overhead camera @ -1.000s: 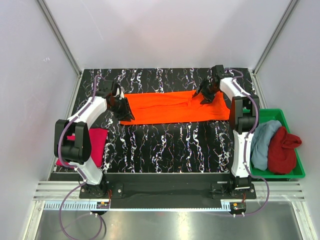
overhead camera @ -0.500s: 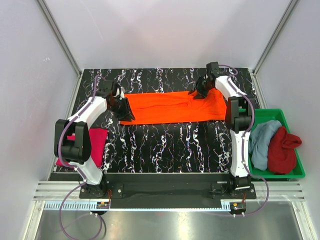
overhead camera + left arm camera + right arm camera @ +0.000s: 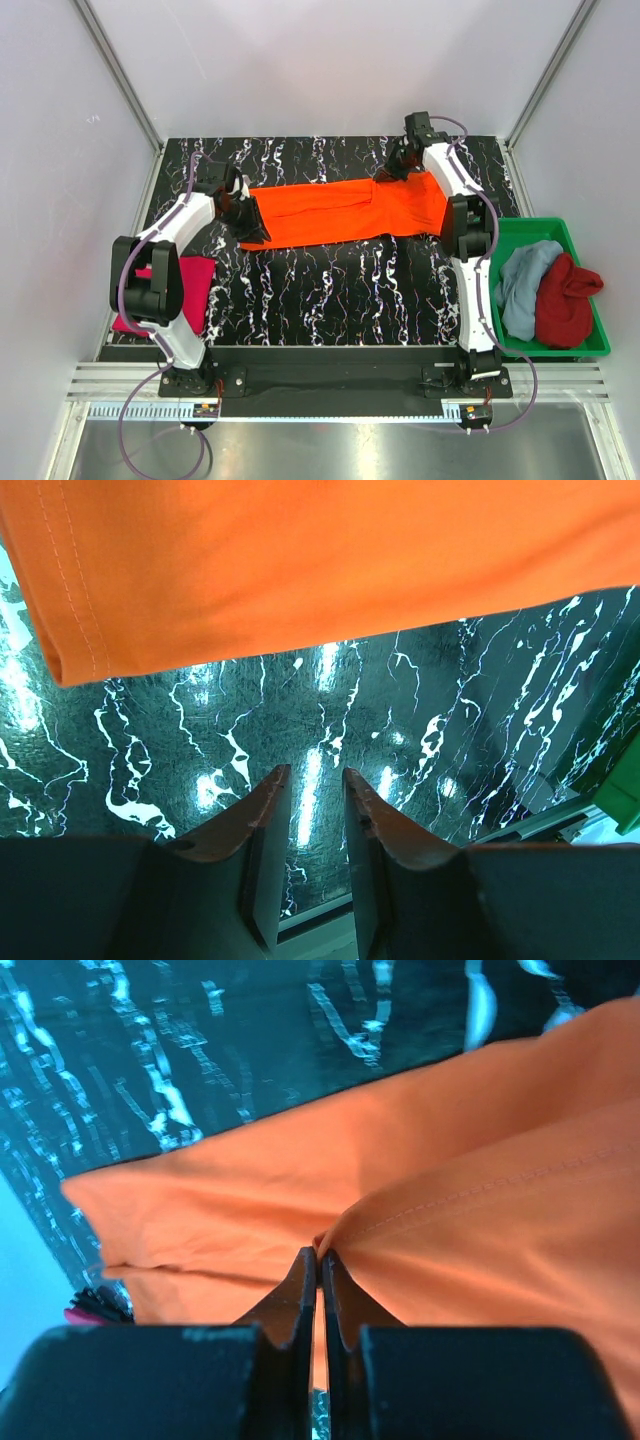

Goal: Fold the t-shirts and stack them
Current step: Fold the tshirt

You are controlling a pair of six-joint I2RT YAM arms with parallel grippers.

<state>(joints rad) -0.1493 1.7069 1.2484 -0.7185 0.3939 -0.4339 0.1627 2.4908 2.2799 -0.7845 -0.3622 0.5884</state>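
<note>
The bright orange t-shirt [image 3: 340, 210] lies as a long strip across the far half of the table. My right gripper [image 3: 387, 175] sits at its far edge, right of the middle. In the right wrist view this gripper [image 3: 320, 1252] is shut on a small pinch of the orange cloth [image 3: 480, 1230]. My left gripper [image 3: 250, 222] stands at the shirt's left end. Its jaws [image 3: 315, 772] are apart with only the table between them, and the orange hem [image 3: 330, 560] lies just ahead. A folded magenta-pink t-shirt [image 3: 190, 290] lies at the near left.
A green tray [image 3: 590, 346] at the right edge holds a light blue t-shirt [image 3: 520, 280] and a dark red one [image 3: 565, 300], both crumpled. The tabletop is black marble pattern [image 3: 340, 290], with white walls on three sides.
My right gripper has moved left and farther back along the shirt's far edge and has closed on the cloth. The left gripper has stayed where it was.
</note>
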